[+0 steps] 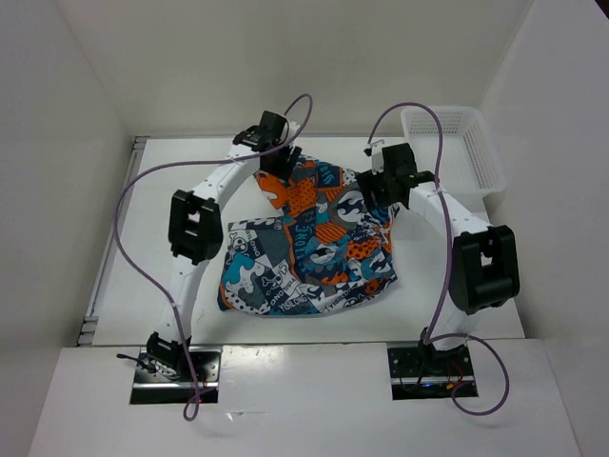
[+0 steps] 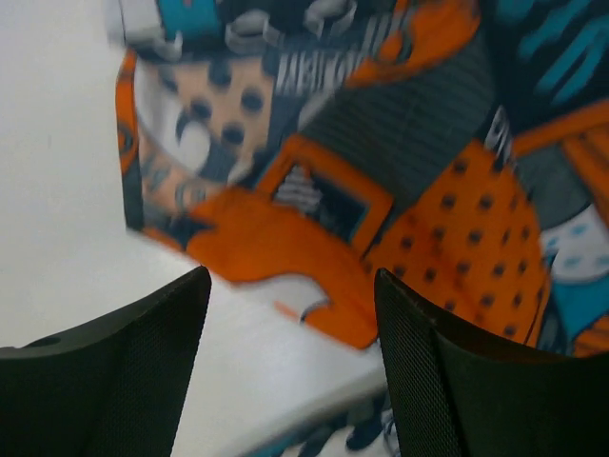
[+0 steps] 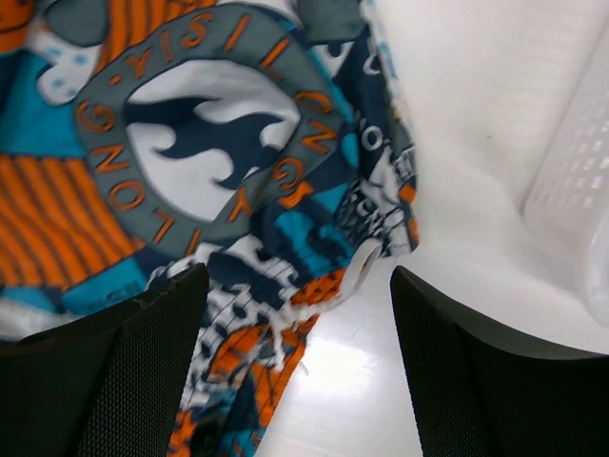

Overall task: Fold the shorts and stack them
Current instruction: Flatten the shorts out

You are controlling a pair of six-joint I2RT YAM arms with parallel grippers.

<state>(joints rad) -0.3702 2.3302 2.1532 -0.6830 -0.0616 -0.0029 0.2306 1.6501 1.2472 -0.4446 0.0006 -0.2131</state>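
The shorts (image 1: 309,238), printed in blue, orange, white and grey, lie in a loose rumpled fold on the white table (image 1: 143,276). My left gripper (image 1: 279,157) hangs open over their far left corner. In the left wrist view an orange printed edge of the shorts (image 2: 381,143) lies below the open left gripper (image 2: 290,314), with nothing held between its fingers (image 2: 124,381). My right gripper (image 1: 385,186) hovers open over the far right edge of the shorts. In the right wrist view the shorts (image 3: 190,171) end under the right gripper (image 3: 300,314), which is not gripping them.
A white plastic mesh basket (image 1: 457,152) stands at the back right, just right of my right gripper; its wall (image 3: 571,181) shows in the right wrist view. White walls enclose the table on three sides. Purple cables arch over both arms.
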